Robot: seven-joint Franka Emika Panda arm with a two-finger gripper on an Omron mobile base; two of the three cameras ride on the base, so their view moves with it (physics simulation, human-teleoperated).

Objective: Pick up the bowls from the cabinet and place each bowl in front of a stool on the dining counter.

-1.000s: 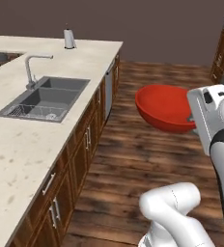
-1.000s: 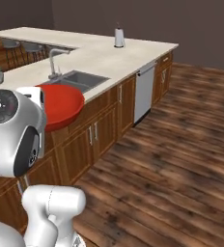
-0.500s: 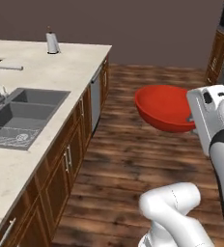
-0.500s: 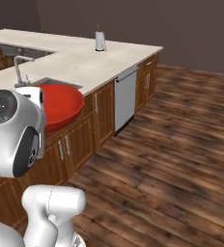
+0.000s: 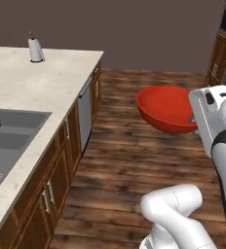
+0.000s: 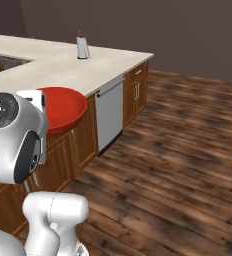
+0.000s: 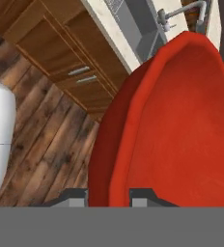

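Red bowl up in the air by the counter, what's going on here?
The robot's gripper is shut on the rim of the red bowl, carrying it above the wooden floor beside the stone counter with the sink. The bowl is not yet set down anywhere. A small bottle-like thing stands on the counter's far end.

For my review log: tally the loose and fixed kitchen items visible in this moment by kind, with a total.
Red bowl, held in the gripper: 1
Double sink: 1
Faucet: 1
Small grey-white bottle-like item on the counter: 1
Dishwasher front: 1
Total of these: 5
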